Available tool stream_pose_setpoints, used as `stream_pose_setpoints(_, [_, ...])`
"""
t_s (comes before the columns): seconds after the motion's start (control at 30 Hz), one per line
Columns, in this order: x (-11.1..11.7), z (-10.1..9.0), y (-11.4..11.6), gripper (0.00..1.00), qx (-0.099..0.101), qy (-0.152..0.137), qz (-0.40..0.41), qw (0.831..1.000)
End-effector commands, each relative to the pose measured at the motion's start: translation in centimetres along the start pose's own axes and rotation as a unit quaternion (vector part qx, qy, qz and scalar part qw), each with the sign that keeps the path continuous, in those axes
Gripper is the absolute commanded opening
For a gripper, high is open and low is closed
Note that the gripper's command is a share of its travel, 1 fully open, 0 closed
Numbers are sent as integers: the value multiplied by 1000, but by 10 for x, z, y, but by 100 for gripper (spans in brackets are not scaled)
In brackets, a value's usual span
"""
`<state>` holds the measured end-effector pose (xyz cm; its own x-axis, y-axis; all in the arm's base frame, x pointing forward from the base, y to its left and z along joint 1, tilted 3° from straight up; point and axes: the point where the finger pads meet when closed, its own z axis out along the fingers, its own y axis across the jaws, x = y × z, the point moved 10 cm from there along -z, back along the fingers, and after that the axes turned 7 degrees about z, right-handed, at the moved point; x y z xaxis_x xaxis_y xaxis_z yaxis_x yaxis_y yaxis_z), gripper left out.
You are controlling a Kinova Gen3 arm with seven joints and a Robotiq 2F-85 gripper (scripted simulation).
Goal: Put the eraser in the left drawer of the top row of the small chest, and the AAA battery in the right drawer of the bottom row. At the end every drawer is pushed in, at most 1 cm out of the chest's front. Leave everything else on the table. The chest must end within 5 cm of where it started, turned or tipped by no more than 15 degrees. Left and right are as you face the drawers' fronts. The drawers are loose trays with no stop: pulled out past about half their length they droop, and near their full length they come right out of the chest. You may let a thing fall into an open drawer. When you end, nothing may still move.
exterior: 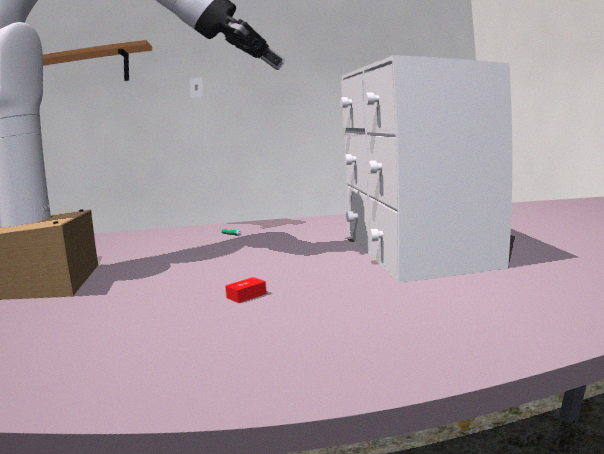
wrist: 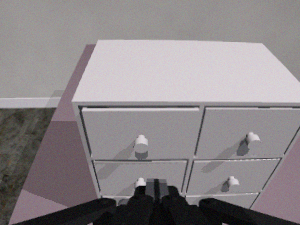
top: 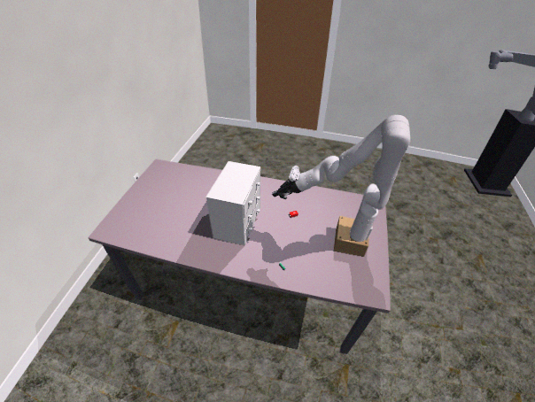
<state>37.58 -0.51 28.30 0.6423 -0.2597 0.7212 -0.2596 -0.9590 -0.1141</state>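
The small white chest (top: 235, 181) (exterior: 452, 165) (wrist: 185, 74) stands upright. Its top-left drawer (wrist: 110, 129) (exterior: 356, 92) looks almost flush, perhaps slightly proud of the front. The bottom-right drawer (exterior: 390, 220) looks pushed in. My gripper (top: 275, 194) (exterior: 278, 63) (wrist: 156, 192) is shut and empty, in the air in front of the chest near its top-row height. A green cylinder with a silvery end, apparently the AAA battery (top: 282, 266) (exterior: 230, 232), lies on the table. I cannot make out a certain eraser; the drawers' insides are hidden.
A red block (top: 293, 213) (exterior: 246, 290) with small pale marks lies on the table (top: 155, 199) (exterior: 320, 350) in front of the chest. The arm's wooden base block (top: 351, 245) (exterior: 35, 265) stands at the opposite end. Round knobs stick out from the drawer fronts.
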Motion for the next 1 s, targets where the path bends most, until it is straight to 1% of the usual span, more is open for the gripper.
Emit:
stream_pose_setpoints(0.0, [3,-9,-12,0,17,4,-2,1000])
stream_pose_setpoints(0.2, [4,-13,-12,0,17,4,-2,1000])
stream_pose_setpoints(0.97, [5,-14,-12,0,17,2,-2,1000])
